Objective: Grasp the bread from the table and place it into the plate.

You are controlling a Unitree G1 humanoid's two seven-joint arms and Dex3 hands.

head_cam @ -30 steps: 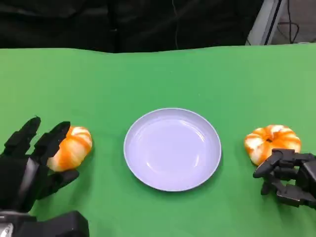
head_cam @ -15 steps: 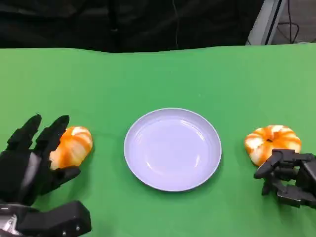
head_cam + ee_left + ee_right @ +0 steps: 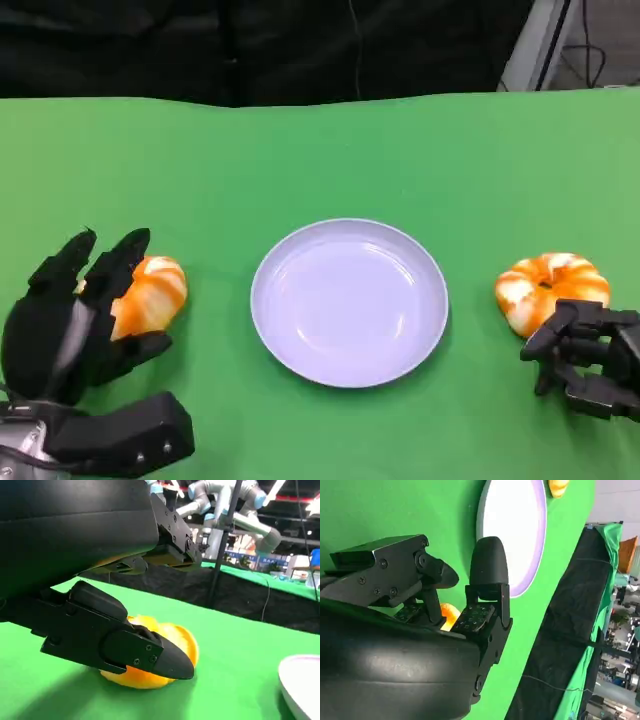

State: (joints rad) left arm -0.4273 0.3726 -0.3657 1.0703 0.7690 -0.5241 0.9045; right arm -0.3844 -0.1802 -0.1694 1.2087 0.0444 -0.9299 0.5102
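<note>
Two orange-and-white bread buns lie on the green table, either side of a pale lilac plate [image 3: 348,300]. My left hand [image 3: 75,320] cups the left bun [image 3: 158,290], fingers spread over its near side and thumb across its front; the bun still rests on the cloth. In the left wrist view the thumb [image 3: 125,645] lies across the front of this bun [image 3: 186,639], the fingers above it. My right hand [image 3: 585,358] sits with fingers curled in, holding nothing, just in front of the right bun [image 3: 550,282]. A sliver of that bun [image 3: 450,615] shows between my right hand's fingers [image 3: 485,580].
The table's far edge meets a black backdrop [image 3: 250,50]. The plate's rim [image 3: 300,680] lies to the right of the left bun, and the plate [image 3: 515,525] with the far bun [image 3: 559,486] lies beyond my right hand. Bare green cloth surrounds the plate.
My left hand has crept forward and closer round the left bun, with more of its forearm in view. My right hand has barely moved.
</note>
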